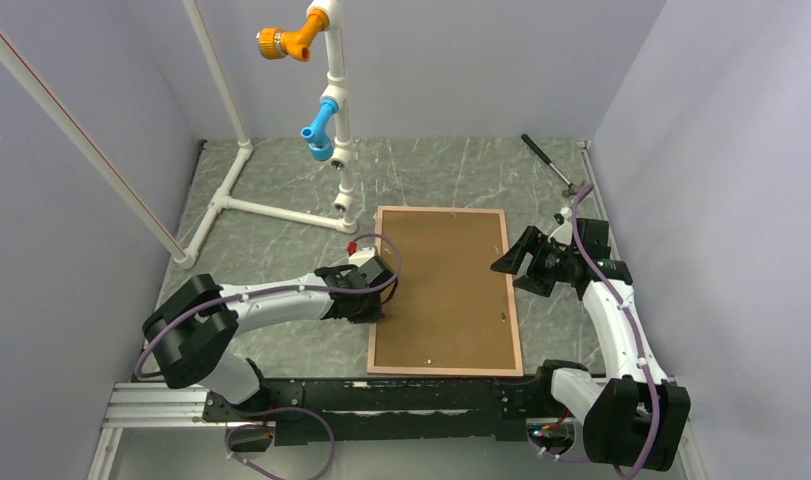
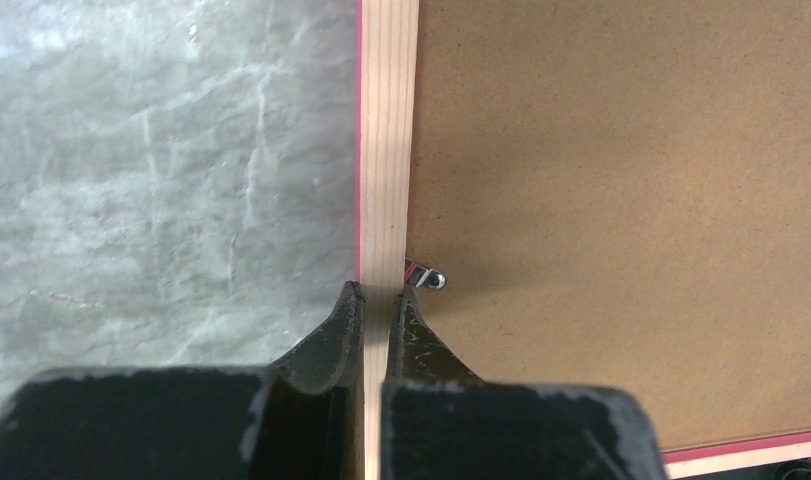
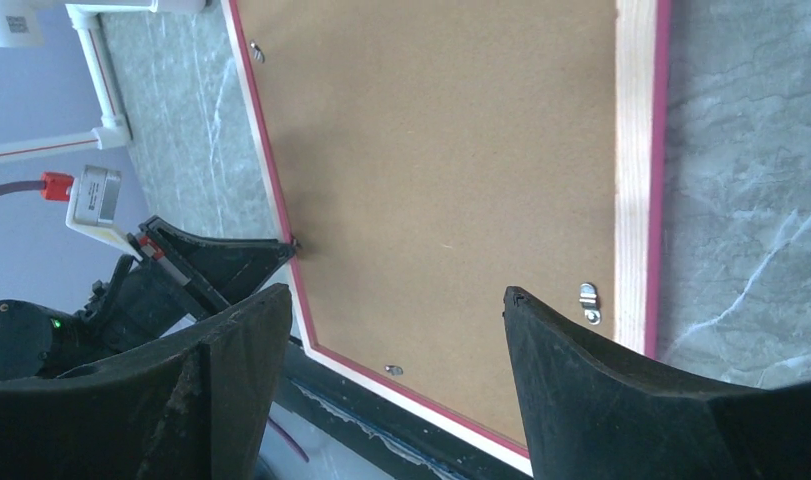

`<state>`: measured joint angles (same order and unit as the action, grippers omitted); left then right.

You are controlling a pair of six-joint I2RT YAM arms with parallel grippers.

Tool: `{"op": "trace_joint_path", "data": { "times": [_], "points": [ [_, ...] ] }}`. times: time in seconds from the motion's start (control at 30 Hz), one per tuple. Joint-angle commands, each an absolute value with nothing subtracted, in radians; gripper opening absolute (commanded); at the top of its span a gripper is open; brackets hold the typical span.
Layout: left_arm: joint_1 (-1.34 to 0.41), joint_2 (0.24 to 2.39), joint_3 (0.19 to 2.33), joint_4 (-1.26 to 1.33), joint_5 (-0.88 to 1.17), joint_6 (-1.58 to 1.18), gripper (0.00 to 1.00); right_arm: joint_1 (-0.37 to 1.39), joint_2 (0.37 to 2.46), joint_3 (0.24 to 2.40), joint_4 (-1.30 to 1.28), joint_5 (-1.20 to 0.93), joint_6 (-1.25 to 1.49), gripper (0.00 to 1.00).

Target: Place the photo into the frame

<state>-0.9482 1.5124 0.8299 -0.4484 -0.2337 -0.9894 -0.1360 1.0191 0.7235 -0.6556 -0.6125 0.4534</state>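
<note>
The frame (image 1: 446, 371) is laid face down, backing board (image 1: 446, 290) uppermost. Its nine-o'clock rail is pinched by the left gripper (image 2: 381, 292), seemingly to shift it. The right gripper (image 3: 396, 295) is held spread at three o'clock. The photo is hidden, possibly underneath.

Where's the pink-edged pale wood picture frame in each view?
Top external: pink-edged pale wood picture frame lies flat at picture centre.
Left wrist: frame rail runs vertically up the middle, from the left gripper.
Right wrist: frame fills the centre, tilted.
Shared landmark: brown hardboard backing panel inside it.
</note>
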Motion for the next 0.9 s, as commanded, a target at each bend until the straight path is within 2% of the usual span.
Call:
{"op": "trace_joint_path", "data": {
  "times": [0.0, 0.47, 0.73, 0.83, 0.87],
  "points": [
    [-0.953, 1.449, 0.795, -0.539, -0.246, -1.006, 0.00, -0.140, 1.017, 0.717, -0.614, -0.628, 0.457, 0.79],
    [-0.928, 1.331, 0.683, -0.601, -0.285, -1.025, 0.00, -0.140, 1.028, 0.711, -0.611, -0.607, 0.447, 0.79],
    [-0.870, 1.187, 0.575, -0.549, -0.242, -1.000, 0.00, -0.137, 1.060, 0.676, -0.591, -0.579, 0.448, 0.79],
    [-0.849, 1.143, 0.564, -0.548, -0.224, -0.987, 0.09, -0.134, 1.081, 0.660, -0.592, -0.548, 0.450, 0.78],
    [-0.844, 1.131, 0.562, -0.546, -0.217, -0.981, 0.17, -0.128, 1.091, 0.656, -0.592, -0.536, 0.448, 0.78]
  ]
}}
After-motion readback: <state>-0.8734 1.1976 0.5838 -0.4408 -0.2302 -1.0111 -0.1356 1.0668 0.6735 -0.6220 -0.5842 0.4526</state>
